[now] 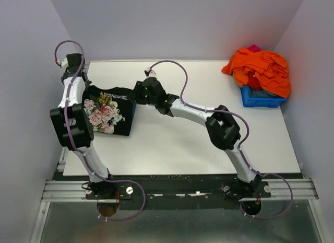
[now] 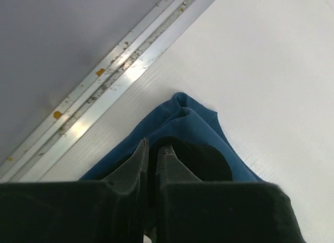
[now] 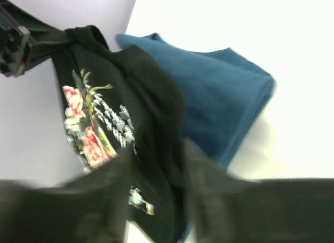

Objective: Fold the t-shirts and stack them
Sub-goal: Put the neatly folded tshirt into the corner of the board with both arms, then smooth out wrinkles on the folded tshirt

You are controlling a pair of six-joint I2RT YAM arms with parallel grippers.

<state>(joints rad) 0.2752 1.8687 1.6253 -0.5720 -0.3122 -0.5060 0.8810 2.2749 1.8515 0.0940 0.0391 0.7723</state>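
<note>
The black t-shirt [image 1: 107, 112] lies at the table's left with its rose print up, on top of the teal-blue t-shirt [image 1: 134, 111], of which only an edge shows. My left gripper [image 1: 83, 87] is shut on the black shirt's far left corner; in the left wrist view its fingertips [image 2: 153, 146] are closed, with black cloth [image 2: 206, 159] and blue cloth [image 2: 188, 115] below. My right gripper [image 1: 136, 94] is at the far right corner. In the right wrist view its blurred fingers stand apart [image 3: 156, 170] either side of a black fold [image 3: 151, 112], over the blue shirt [image 3: 219, 91].
A small blue bin [image 1: 261, 99] heaped with orange clothes [image 1: 261, 68] stands at the far right corner. A metal rail [image 2: 104, 70] runs along the table's left edge beside the shirts. Walls close in on three sides.
</note>
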